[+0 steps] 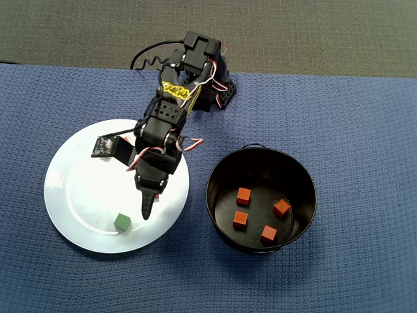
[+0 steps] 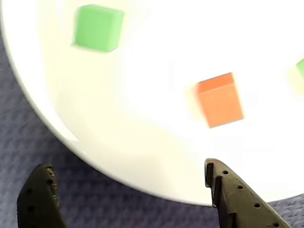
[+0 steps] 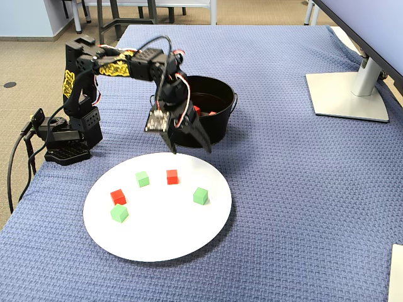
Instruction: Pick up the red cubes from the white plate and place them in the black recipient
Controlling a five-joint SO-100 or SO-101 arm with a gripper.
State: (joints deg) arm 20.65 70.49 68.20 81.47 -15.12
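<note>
With the gripper (image 3: 191,148) held spread and empty over the white plate (image 3: 157,242), two red cubes (image 3: 172,177) remained amid green cubes (image 3: 143,179) at the 9 o'clock neighbour, so a mistaken green grab was judged possible.

Four small red cubes (image 1: 243,195) lie apart on the shiny floor of the round black recipient (image 1: 218,171). Two more red cubes (image 3: 172,177) rest on the large white plate (image 3: 157,239) just beside it, well apart from each other.
</note>
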